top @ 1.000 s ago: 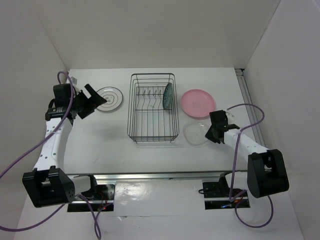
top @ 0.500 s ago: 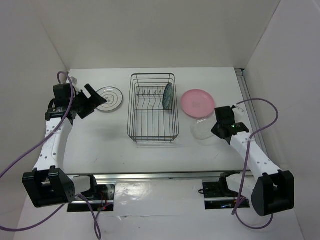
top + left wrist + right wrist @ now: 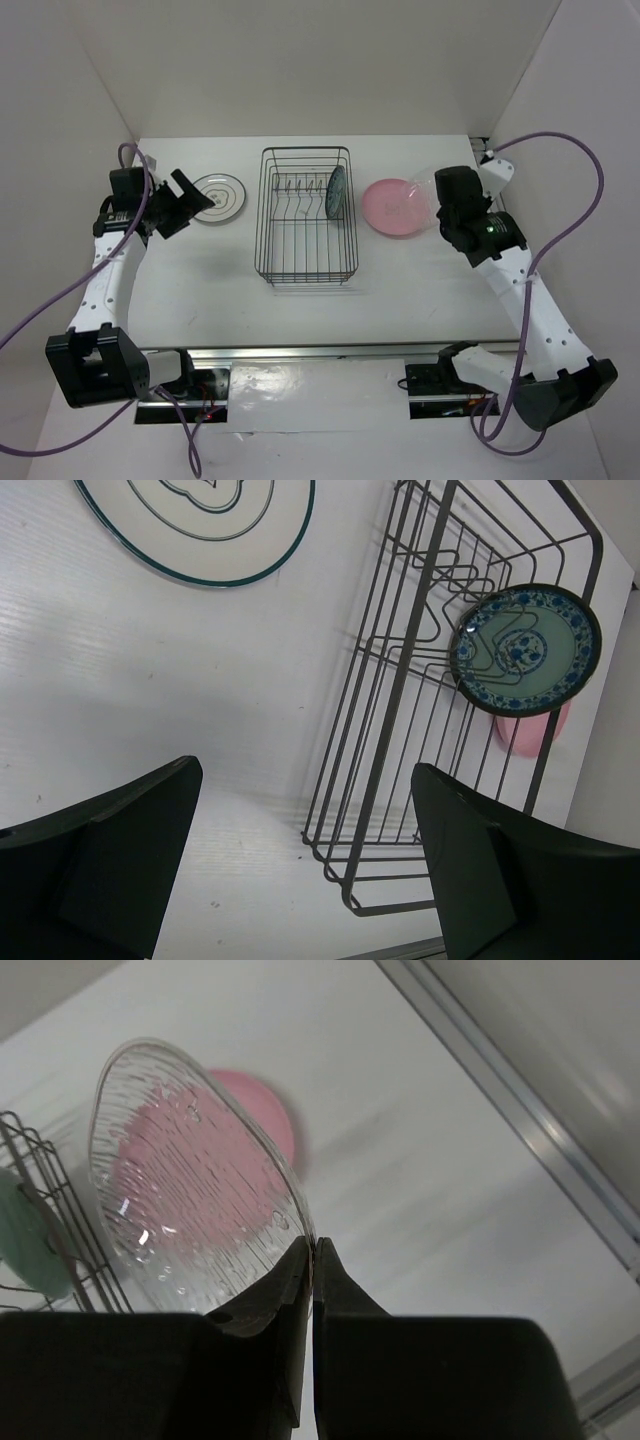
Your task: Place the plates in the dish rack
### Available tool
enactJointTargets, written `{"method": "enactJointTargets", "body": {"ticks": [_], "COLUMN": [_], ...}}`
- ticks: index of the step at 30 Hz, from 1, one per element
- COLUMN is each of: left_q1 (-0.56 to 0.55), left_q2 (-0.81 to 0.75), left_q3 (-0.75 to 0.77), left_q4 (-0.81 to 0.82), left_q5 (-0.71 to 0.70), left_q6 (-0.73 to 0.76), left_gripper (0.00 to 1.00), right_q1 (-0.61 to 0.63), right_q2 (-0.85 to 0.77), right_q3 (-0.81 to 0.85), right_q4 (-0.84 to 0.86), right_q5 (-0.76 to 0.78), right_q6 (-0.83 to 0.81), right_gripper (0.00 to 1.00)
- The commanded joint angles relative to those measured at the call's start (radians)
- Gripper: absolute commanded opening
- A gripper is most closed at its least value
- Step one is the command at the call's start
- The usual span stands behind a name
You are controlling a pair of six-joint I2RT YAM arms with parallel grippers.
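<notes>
The black wire dish rack stands mid-table, with the dark teal plate upright in its prongs; both show in the left wrist view, rack and teal plate. The white ringed plate lies flat left of the rack. The pink plate lies flat to its right. My right gripper is shut on the rim of the clear glass plate and holds it tilted in the air over the pink plate. My left gripper is open and empty beside the white plate.
White walls close in the table on the left, back and right. A metal rail runs along the right edge. Purple cables loop from both arms.
My right gripper has lifted the clear glass plate off the table in front of the pink plate and carried it up and back, over the pink plate. The left arm has barely moved.
</notes>
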Motion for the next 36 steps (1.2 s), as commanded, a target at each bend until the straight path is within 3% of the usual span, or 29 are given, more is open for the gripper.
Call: {"method": "enactJointTargets", "body": {"ticks": [1, 7, 16, 25, 36], "left_q1": [0.004, 0.004, 0.004, 0.004, 0.004], "left_q2": [0.021, 0.012, 0.012, 0.002, 0.002], "left_q3": [0.028, 0.037, 0.037, 0.037, 0.037], "left_q4": [0.010, 0.009, 0.000, -0.018, -0.040], "left_q5": [0.025, -0.009, -0.036, -0.094, -0.136], "left_q6": [0.010, 0.019, 0.019, 0.019, 0.001], "left_gripper": [1.00, 1.00, 1.00, 1.00, 1.00], "right_q1": [0.068, 0.211, 0.466, 0.541, 0.510], "right_q2": [0.047, 0.216, 0.472, 0.670, 0.855], "right_q3": [0.145, 0.357, 0.653, 0.834, 0.915], "right_q4": [-0.013, 0.091, 0.041, 0.011, -0.002], "right_q5": [0.107, 0.096, 0.389, 0.511, 0.530], "right_q6": [-0.093, -0.271, -0.378, -0.409, -0.420], "right_gripper": [0.00, 0.00, 0.00, 0.00, 0.00]}}
